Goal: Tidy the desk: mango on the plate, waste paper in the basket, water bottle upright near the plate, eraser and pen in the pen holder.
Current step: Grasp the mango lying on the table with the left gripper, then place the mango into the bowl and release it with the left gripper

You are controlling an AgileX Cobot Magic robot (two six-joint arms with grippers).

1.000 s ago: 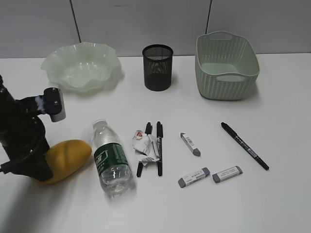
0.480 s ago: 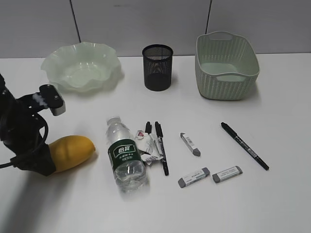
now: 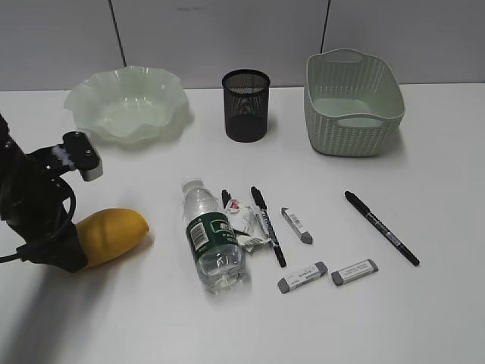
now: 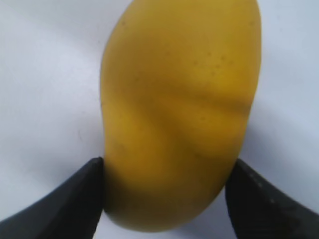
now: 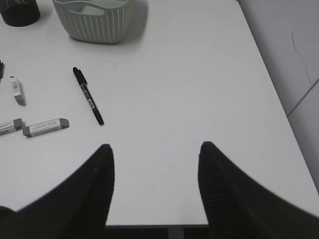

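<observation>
Left gripper [image 4: 164, 199] straddles the mango [image 3: 114, 233] near the desk's [image 3: 424, 318] left edge. In the left wrist view one finger [image 4: 65, 199] touches its flank; the other looks just off it, so fingers around it, grip not firmly shown. Mango's long axis runs away from the fingers, across the gap. Plate [image 3: 79, 98] sits at the far left corner, beyond the mango; left arm is nearer.

Exterior view shows the plate and the route but hides the fingertips; the left wrist view shows contact only. Right gripper [image 5: 154, 164] hangs released, nothing between its fingers, over the right near edge.
</observation>
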